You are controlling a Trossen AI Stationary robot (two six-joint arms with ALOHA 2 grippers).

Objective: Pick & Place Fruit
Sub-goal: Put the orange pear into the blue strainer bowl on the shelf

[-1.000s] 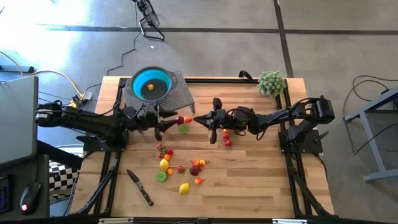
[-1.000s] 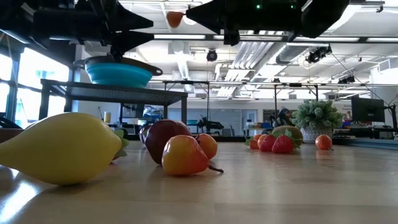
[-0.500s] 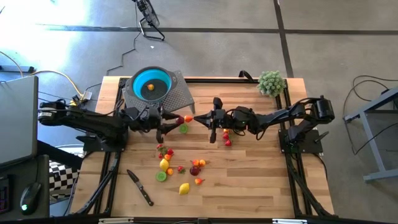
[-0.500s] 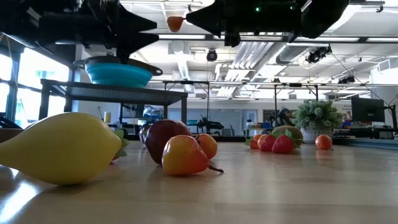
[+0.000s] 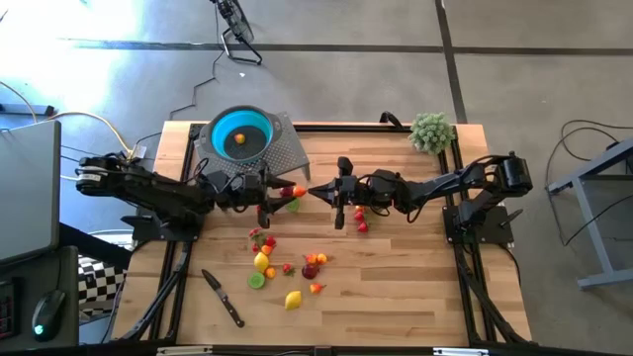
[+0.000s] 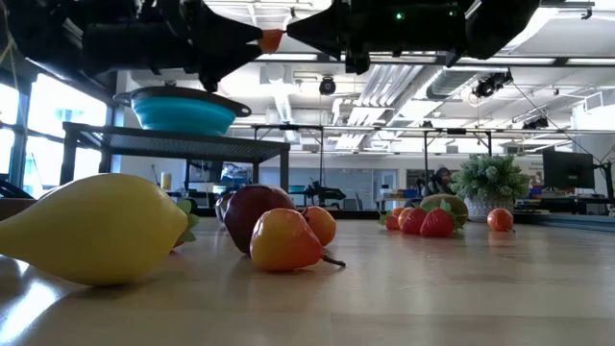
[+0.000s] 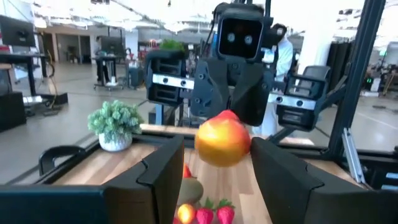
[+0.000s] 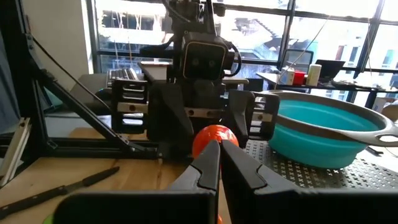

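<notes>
A small orange-red fruit (image 5: 299, 190) hangs in the air over the middle of the table, at the tip of my right gripper (image 5: 313, 190), which is shut on it. My left gripper (image 5: 285, 192) faces it from the left, open, with one finger on each side of the fruit (image 7: 222, 142). Whether those fingers touch it, I cannot tell. Several more fruits (image 5: 287, 267) lie loose on the wood nearer the front. The teal bowl (image 5: 240, 132) holds one orange fruit (image 5: 239, 138). My right gripper holds the fruit at its fingertips, by the fruit's red upper end (image 7: 229, 116). Its own fingers (image 8: 208, 163) hide the exact spot. The fingers come in level from the table's right. The fruit sits beyond the tips, lifted clear of the table.
The bowl stands on a dark perforated stand (image 5: 282, 148) at the far left. A black-handled knife (image 5: 224, 298) lies near the front left. A fuzzy green plant ball (image 5: 431, 131) sits at the far right corner. A few fruits (image 5: 359, 220) lie below my right arm.
My left gripper has gone toward the table's right, toward the hanging fruit, rolling a little, until its open fingers stand on either side of it. My right gripper and the fruit have stayed where they were.
</notes>
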